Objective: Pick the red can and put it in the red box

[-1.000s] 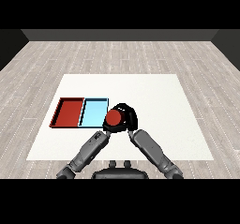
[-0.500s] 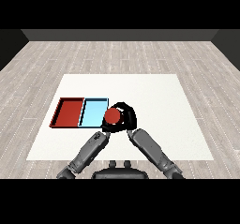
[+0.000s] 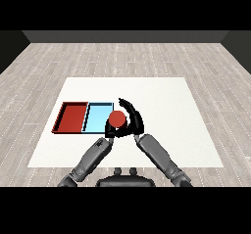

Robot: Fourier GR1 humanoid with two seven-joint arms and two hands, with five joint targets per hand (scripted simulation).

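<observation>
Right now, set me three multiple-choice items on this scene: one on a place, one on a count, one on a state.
1. Where is the can?
A. in the red tray
B. in the left hand, at the blue tray's right edge
C. at the table's far right corner

2. How many trays lie on the table?
A. one
B. two
C. three

3. What is the right hand doing?
A. lying flat on the table
B. opening away from the can
C. pushing the red tray

Answers:
1 B, the can sits in the hand beside the blue tray, not in the red tray.
2 B, one red and one blue show.
3 B, its fingers open away from the can.
</observation>
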